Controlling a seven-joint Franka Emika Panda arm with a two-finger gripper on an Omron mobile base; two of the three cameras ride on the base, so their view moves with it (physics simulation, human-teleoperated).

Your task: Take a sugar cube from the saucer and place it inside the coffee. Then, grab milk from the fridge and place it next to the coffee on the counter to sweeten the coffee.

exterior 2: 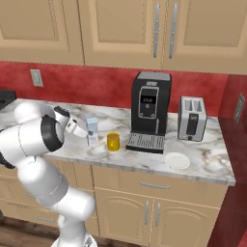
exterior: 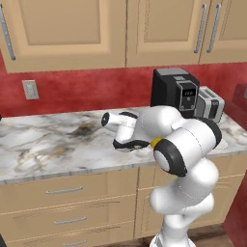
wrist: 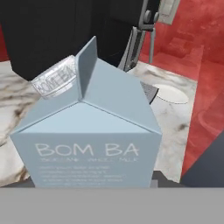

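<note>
Currently the milk (exterior 2: 92,131) stands upright on the surface (exterior 2: 202,157), left of centre in the right base frame, just beside the coffee (exterior 2: 113,141). The tool (exterior 2: 83,128) sits against the carton's left side; whether its jaws are clamped on the carton or merely around it cannot be told. The saucer (exterior 2: 177,160) lies at centre right, before the coffee machine (exterior 2: 150,111) and toaster (exterior 2: 192,118).

Base pair rearward (hand close) over counter (exterior 2: 207,159)
</note>
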